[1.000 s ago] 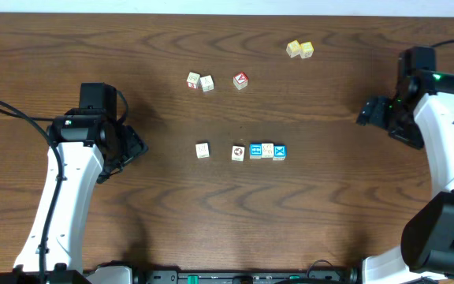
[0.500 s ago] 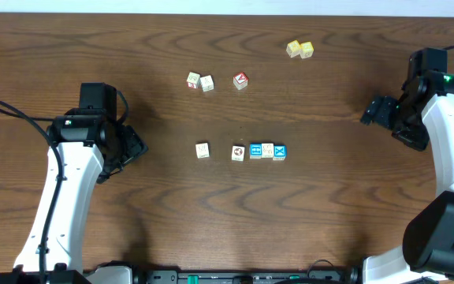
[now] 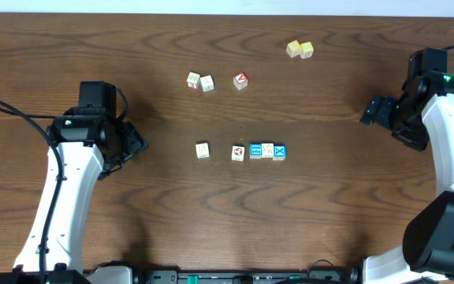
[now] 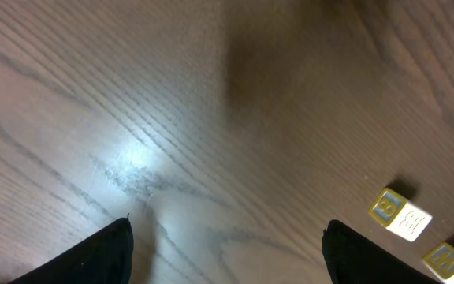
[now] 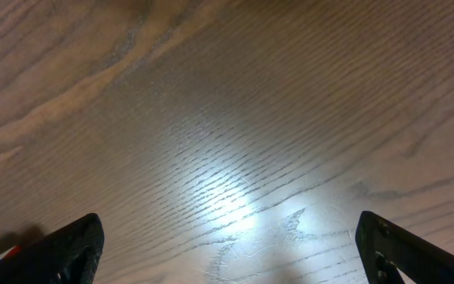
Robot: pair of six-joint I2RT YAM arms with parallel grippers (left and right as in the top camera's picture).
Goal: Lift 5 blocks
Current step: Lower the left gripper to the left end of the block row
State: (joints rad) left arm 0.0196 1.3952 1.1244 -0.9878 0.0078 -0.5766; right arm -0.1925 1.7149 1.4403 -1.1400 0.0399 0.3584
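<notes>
At mid-table, your five picture blocks (image 3: 255,151) lie in one left-to-right row, none lifted yet.
Three sit tight together at the row's right end, two of them showing blue faces; the other two stand apart toward the left. Your left gripper (image 3: 136,144) is almost in line with the row, off its left end, and nearer than the right gripper (image 3: 371,110), which hangs well off to the right. Both pairs of fingers are spread wide over the table (image 3: 329,205), holding nothing. You would likely start with the left arm on the lone end block (image 3: 202,150).

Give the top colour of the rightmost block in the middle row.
The block is bright blue with a white mark on top; the overhead view shows it best.
</notes>
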